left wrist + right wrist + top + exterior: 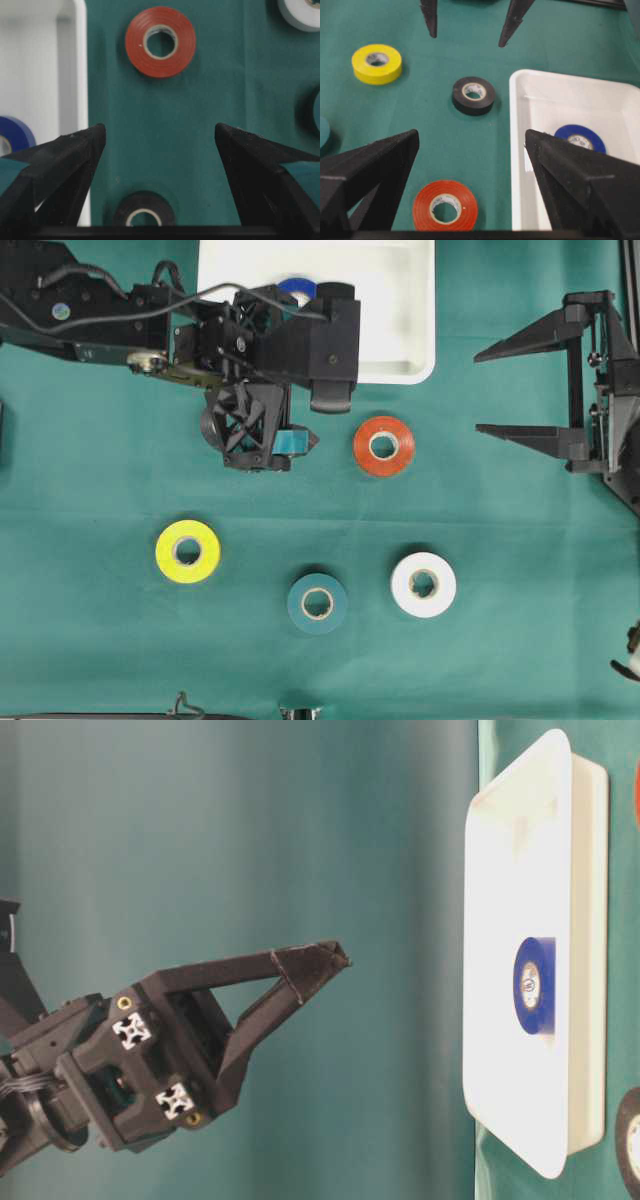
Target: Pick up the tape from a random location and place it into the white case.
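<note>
The left end effector (300, 440), wide open and empty, hovers just left of the red tape (384, 446) at frame centre; white case (400, 365) upper centre; right end effector (500, 390) open, farther.

One tape roll (298, 287) lies in the white case (400, 330); five rolls (384, 446) lie outside it.

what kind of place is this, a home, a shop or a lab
Most likely a robotics lab bench set up for practice: a table covered in plain green cloth, two black robot grippers facing each other, and colored tape rolls such as the orange one beside a white plastic tray.
</note>
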Robot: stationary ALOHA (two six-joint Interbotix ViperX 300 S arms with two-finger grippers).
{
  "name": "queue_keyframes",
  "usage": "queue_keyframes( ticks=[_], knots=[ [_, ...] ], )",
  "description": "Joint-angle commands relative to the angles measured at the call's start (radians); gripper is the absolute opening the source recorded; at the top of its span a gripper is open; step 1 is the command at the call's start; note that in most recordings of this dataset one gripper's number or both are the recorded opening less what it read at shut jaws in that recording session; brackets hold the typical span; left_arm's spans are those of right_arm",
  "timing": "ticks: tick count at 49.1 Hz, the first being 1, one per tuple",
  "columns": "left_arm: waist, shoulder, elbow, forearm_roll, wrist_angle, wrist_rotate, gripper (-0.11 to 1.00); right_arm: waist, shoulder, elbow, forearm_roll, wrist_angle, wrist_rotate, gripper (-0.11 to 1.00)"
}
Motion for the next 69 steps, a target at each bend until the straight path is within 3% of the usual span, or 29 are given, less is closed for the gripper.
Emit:
queue_keyframes(
  ticks=[1, 19, 49, 69],
  knots=[
    [0.011, -0.038, -0.008, 0.002, -0.009, -0.002, 0.99, -0.002, 0.003, -0.028, 0.0, -0.008, 0.002, 0.92],
    [0.017, -0.176, 0.095, 0.002, -0.034, 0.002, 0.99, -0.002, 0.003, -0.031, 0.0, -0.003, 0.005, 0.92],
    [0.031, -0.678, 0.56, 0.0, -0.353, 0.0, 0.99, -0.002, 0.003, -0.029, 0.0, -0.003, 0.003, 0.92],
    [0.031, -0.816, 0.815, -0.003, -0.546, -0.002, 0.99, -0.002, 0.003, -0.017, 0.0, 0.002, 0.003, 0.92]
  ],
)
